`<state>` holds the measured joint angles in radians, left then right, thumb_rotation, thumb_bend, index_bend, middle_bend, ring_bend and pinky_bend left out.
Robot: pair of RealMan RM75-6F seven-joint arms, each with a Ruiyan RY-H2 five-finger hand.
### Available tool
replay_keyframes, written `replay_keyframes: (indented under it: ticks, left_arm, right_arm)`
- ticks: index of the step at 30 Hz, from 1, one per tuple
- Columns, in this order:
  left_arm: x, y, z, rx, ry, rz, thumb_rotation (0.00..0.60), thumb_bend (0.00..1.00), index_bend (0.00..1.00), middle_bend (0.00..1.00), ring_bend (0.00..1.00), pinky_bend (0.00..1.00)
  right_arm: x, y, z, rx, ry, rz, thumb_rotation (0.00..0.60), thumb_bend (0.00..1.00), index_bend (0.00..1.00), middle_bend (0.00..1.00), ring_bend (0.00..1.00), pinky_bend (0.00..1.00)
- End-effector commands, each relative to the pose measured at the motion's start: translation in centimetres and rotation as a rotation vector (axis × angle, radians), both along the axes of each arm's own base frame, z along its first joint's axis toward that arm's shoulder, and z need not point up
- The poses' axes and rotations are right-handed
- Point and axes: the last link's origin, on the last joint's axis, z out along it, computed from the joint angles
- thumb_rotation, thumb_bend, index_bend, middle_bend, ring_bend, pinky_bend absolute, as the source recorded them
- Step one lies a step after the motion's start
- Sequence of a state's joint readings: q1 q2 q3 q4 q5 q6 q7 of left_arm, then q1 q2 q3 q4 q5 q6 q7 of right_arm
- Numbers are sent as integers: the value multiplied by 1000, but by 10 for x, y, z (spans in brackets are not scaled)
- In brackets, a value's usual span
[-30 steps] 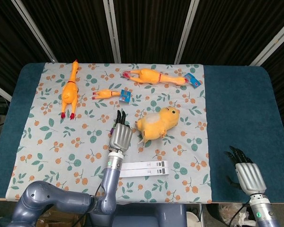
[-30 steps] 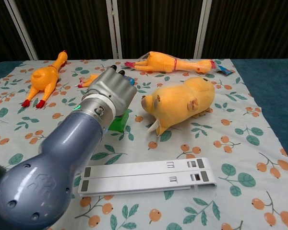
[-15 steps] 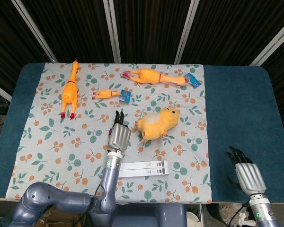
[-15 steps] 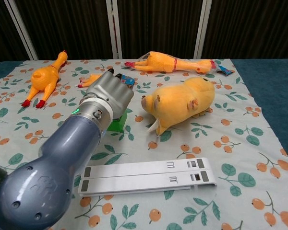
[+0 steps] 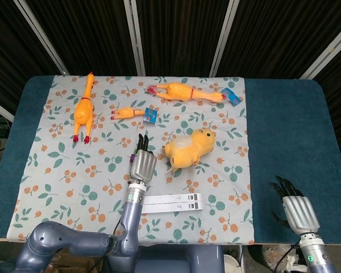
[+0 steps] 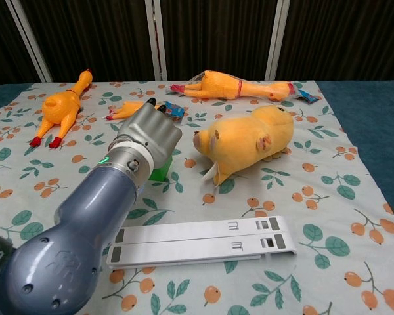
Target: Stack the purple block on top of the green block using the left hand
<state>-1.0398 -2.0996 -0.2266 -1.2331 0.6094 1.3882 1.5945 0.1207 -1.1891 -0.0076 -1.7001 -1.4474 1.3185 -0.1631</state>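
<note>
My left hand [image 5: 142,166] hovers over the cloth just left of the yellow pig toy, fingers pointing away from me. In the chest view its back [image 6: 148,134] covers most of the green block [image 6: 161,172], of which only the lower front shows under the wrist. A thin sliver of purple [image 5: 135,154] shows at the hand's left edge in the head view. The rest of the purple block is hidden, and I cannot tell whether the fingers grip it. My right hand [image 5: 295,207] hovers over the blue table at the front right, holding nothing.
A yellow pig toy [image 6: 246,141] lies right beside the left hand. A white folded stand [image 6: 200,241] lies in front of it. Three rubber chickens [image 5: 83,108] [image 5: 128,113] [image 5: 184,92] lie along the back of the floral cloth [image 5: 57,170].
My left hand has drawn slightly back toward me and to the left, dropping a little over the green block. The right hand has not moved.
</note>
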Motion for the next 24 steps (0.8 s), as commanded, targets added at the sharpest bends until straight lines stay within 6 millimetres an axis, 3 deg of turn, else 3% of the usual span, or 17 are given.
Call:
replay_keyframes:
  ticks: [1,12,18,24]
  left_arm:
    - [-6,-1,-2,-2,23,-2,600,403,505,439,35,0]
    - [-17,-2,-5,-7,63,-9,600,403,389,289,23,0]
    - [-13,-2,-2,-5,58,-24,600,403,335,136,0,0]
    - [-6,-3,5,-1,37,-42,600,403,291,65,0,0]
  right_arm:
    - [1,0,0,1,-1,3,600,293,185,77,86,271]
    - [1,0,-1,5,1,3,600,294,185,77,86,271]
    - [1,0,-2,10,3,2,600,294,185,77,86,271]
    - [1,0,-3,15,4,4,600,293,185,77,86,271]
